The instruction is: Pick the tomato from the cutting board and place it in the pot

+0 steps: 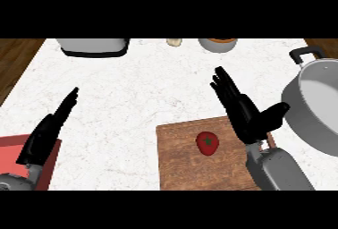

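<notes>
Right hand poised beside the tomato, nothing grasped yet.

The tomato [207,142] lies mid-way across the cutting board [181,165] at the table's [145,89] near edge; the right hand [244,112], fingers straight and thumb spread, should drop left and curl round it before swinging to the pot [317,107] at the right edge. The left hand [46,134] rests open. The pot's far side and the red tray [13,150] are cut off; items at the far edge are unclear.
</notes>
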Robot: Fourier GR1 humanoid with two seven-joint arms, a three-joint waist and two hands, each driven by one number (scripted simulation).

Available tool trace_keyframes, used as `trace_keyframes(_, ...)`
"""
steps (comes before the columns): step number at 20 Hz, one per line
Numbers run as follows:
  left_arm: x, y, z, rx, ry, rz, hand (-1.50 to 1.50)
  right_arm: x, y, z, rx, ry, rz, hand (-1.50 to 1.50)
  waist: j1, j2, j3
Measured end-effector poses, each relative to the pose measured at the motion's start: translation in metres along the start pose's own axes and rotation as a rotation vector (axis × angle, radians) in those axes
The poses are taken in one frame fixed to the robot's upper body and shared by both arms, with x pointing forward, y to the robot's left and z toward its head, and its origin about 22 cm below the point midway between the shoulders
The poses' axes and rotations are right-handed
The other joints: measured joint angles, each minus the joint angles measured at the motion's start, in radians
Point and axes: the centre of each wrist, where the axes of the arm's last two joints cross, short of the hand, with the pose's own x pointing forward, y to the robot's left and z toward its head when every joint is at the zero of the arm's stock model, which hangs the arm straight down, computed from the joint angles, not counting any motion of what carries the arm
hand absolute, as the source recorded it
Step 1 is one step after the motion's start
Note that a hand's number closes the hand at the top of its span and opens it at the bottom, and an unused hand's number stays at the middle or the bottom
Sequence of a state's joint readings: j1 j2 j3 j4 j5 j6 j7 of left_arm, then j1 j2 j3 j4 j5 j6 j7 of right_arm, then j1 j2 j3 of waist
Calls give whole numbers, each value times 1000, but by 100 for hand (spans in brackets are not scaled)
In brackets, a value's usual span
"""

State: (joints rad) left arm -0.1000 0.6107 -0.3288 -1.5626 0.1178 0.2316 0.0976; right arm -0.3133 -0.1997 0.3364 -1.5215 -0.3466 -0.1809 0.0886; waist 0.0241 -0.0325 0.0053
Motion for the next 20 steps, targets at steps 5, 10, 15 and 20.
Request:
trace_keyframes(5,24,4,-11,100,-77,136,0,18,-14,-26,227,-127,58,150,27,35,-2)
trace_keyframes(10,40,0,-21,156,-113,305,0,36,-32,-42,428,-285,332,-150,54,48,-6)
trace_keyframes(15,49,1,-28,185,-116,387,0,15,-68,-52,555,-420,314,-150,48,59,-1)
trace_keyframes(20,52,5,-30,200,-102,416,0,22,-91,-73,650,-478,368,-150,38,53,-2)
